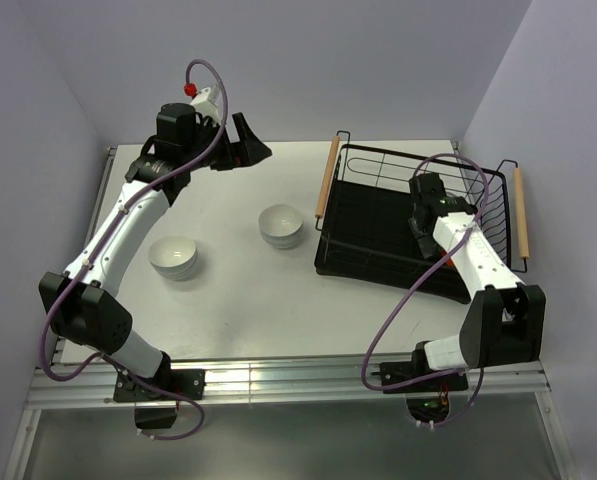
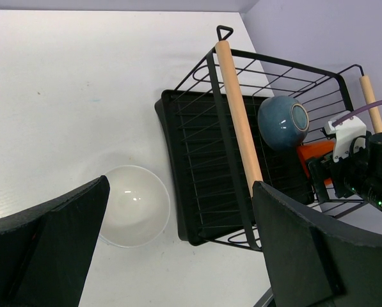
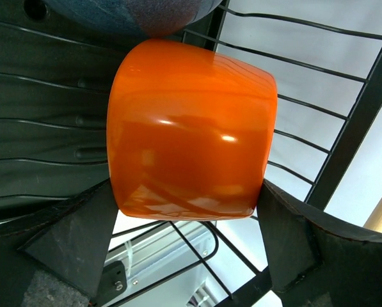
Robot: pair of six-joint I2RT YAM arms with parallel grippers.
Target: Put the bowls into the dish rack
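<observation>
The black wire dish rack with wooden handles stands at the right. A dark blue bowl and an orange bowl lie on their sides inside it. My right gripper is inside the rack. In the right wrist view it is open, its fingers flanking the lower edge of the orange bowl, which leans against the blue bowl. Two white bowls sit on the table. My left gripper is open and empty, high at the back; one white bowl shows below it.
The rack's left wooden handle lies between the white bowls and the rack's inside. The table's left edge and purple walls bound the space. The right arm's cable loops in front of the rack.
</observation>
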